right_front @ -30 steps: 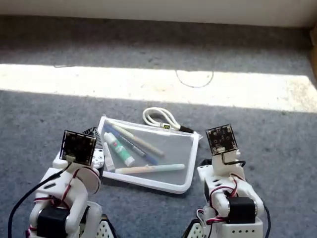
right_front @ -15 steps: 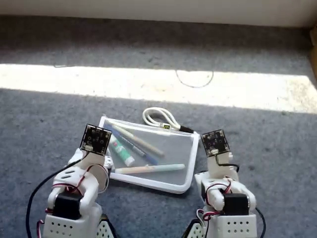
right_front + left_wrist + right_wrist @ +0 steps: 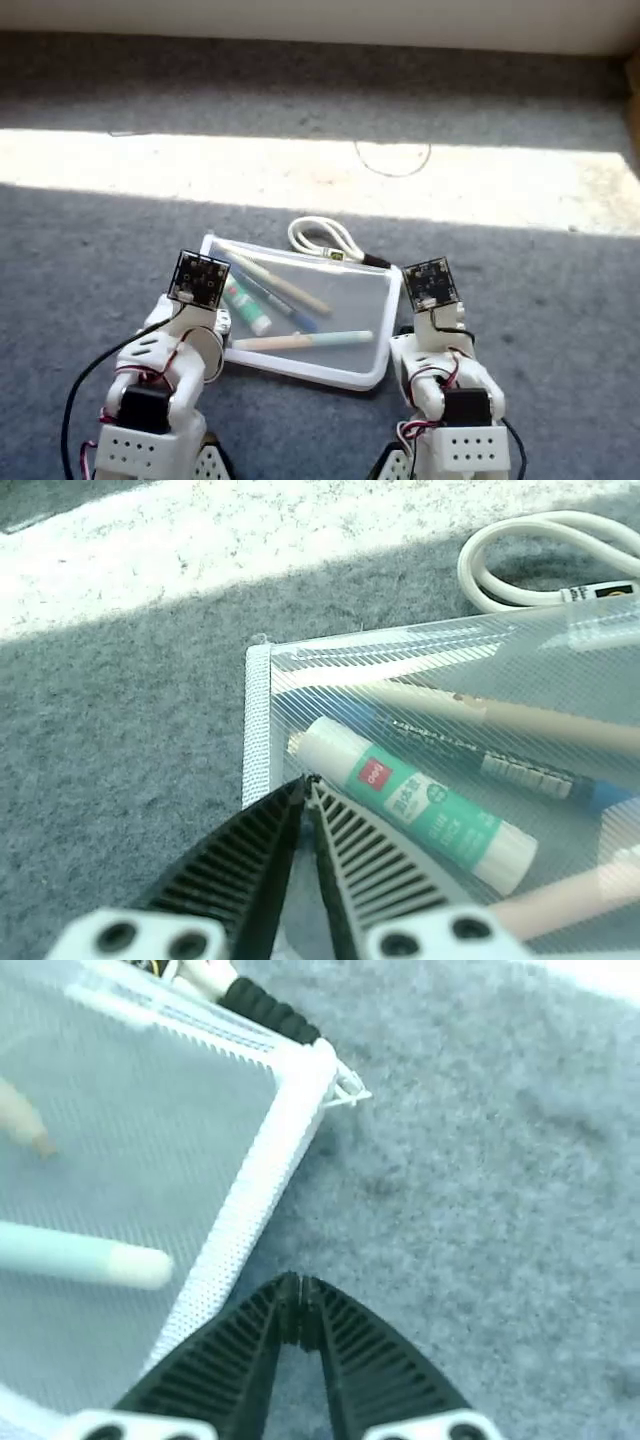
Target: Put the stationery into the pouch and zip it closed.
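Clear white-edged plastic pouch point(image 3: 350, 300): likely light, limp, slick | grip its stiffer border | left gripper point(image 3: 305, 788), right gripper point(image 3: 297, 1308): fingers pinched together, empty

An indoor carpeted room, whether home or office I cannot tell: grey carpet point(image 3: 90, 260) everywhere, a band of sunlight point(image 3: 220, 170) across it, pale skirting point(image 3: 300, 18) at the far edge.

Pouch partly covered, partly cut off.
High view: left arm point(image 3: 160, 360) hides one end of the glue stick point(image 3: 250, 312) and part of the pouch's point(image 3: 340, 300) left edge; right arm point(image 3: 440, 370) hides part of its right edge. Wrist views crop the pouch and cord point(image 3: 467, 568); pen point(image 3: 80, 1252) blurry.
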You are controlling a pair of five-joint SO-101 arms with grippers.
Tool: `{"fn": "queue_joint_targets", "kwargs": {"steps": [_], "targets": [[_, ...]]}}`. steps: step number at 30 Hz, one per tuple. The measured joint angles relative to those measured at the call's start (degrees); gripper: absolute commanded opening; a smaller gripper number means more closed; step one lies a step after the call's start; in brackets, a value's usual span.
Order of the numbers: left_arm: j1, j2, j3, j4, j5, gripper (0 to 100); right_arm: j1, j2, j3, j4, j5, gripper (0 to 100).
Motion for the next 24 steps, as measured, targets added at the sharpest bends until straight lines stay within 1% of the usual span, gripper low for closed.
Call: {"fn": "queue_joint_targets", "kwargs": {"steps": [5,6,7,10,15,19,24], "targets": [[0.00,0.00,0.00,0.18,0.00,1,0.00,0.26,0.00,-0.35,0.00,0.5],[-0.09,0.00,0.00,1.41,0.00,1,0.00,0.26,0.00,-0.35,0.00,0.5],[-0.09,0.00,0.00,2.81,0.00,1,0.00,0.26,0.00,-0.35,-0.70,0.5],[-0.09,0.00,0.00,7.12,0.00,1,0.53,0.26,0.00,-0.35,-5.89,0.5],[-0.09,0.00,0.00,11.34,0.00,1,3.08,0.26,0.00,-1.49,-12.22,0.5],[0.00,-0.26,0.00,15.65,-0.09,1,3.34,0.26,0.00,-1.67,-14.15,0.5],[0.09,-0.35,0.00,16.53,-0.09,1,5.45,0.26,0.00,-1.67,-14.68,0.5]]}}
